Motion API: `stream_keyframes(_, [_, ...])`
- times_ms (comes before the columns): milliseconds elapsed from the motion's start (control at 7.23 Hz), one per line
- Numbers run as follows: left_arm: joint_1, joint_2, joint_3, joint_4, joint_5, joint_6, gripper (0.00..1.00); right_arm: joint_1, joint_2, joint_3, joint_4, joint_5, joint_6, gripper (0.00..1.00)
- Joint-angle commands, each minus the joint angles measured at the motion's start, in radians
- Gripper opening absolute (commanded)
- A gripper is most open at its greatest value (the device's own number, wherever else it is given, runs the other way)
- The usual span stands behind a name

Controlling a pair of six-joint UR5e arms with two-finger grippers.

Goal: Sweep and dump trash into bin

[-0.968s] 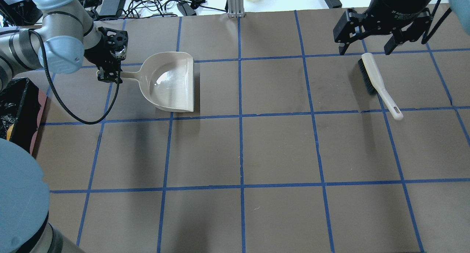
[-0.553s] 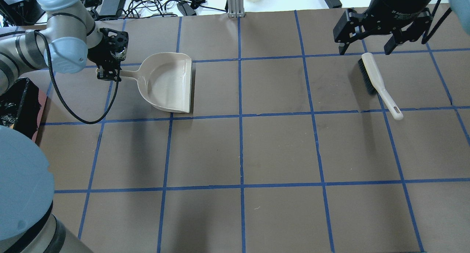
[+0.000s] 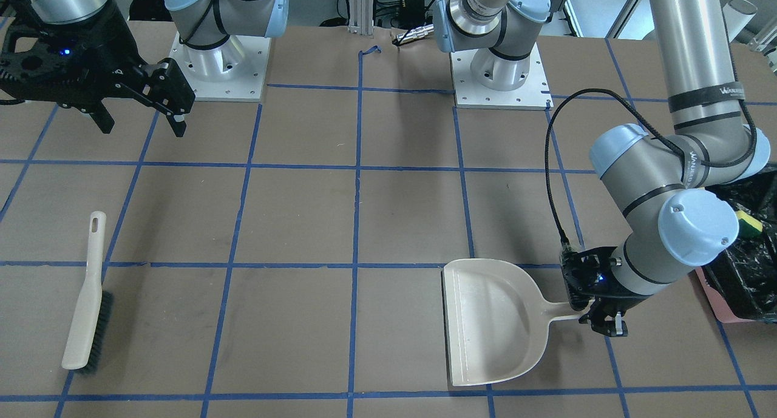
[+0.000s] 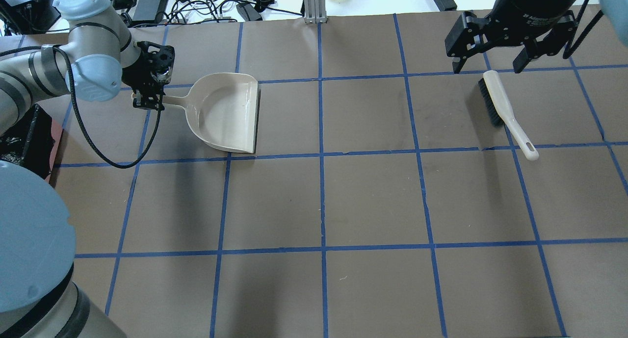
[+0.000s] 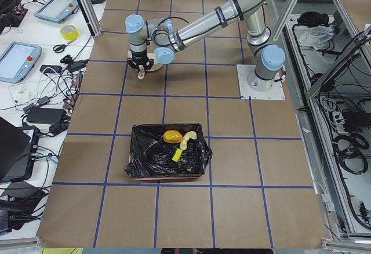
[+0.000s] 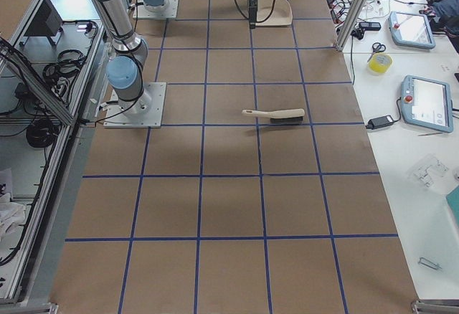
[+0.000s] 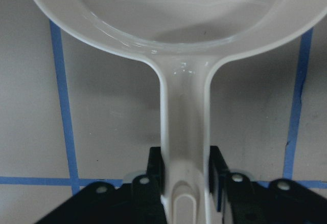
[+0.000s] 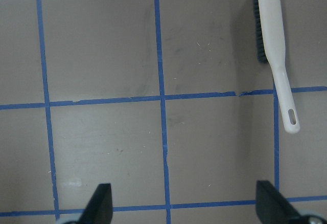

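Overhead exterior: my left pincer (image 4: 147, 102) clamped the dustpan (image 4: 228, 113) handle, mouth facing my right — my right pincer (image 4: 486, 66) stood wide apart. Crosswise lay the bin (image 5: 145, 162), trash (image 5: 172, 136) inside; arm lettering (image 3: 720, 91) unreadable.

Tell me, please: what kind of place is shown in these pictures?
Most likely a robotics lab, not a home: a left arm and a right arm bolted to a table marked with a blue tape grid, with control tablets on a side bench.

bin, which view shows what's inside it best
The exterior left view: the whole bin lies open to it, with the potato-like oval, pale slice and sponge inside. Front-facing catches only a corner; overhead only a black edge; the others miss it.
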Motion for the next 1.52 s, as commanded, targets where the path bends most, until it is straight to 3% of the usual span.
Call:
stream_keyframes(0, [0.002, -0.005, -0.001, 0.001, -0.001, -0.007, 0.52, 0.000, 0.000, 0.000, 0.000, 0.000, 0.000, 1.00])
stream_keyframes(138, [-0.001, -0.005, 0.000, 0.001, -0.003, -0.020, 0.62, 0.000, 0.000, 0.002, 0.000, 0.000, 0.000, 1.00])
stream_keyframes(553, [-0.032, 0.046, 0.031, -0.031, -0.023, -0.174, 0.65, 0.000, 0.000, 0.002, 0.000, 0.000, 0.000, 1.00])
stream_keyframes(1106, [-0.213, 0.133, 0.337, -0.525, -0.015, -0.608, 0.75, 0.000, 0.000, 0.002, 0.000, 0.000, 0.000, 1.00])
stream_keyframes(1383, [-0.222, 0.222, 0.327, -0.673, -0.026, -0.828, 0.88, 0.000, 0.000, 0.002, 0.000, 0.000, 0.000, 1.00])
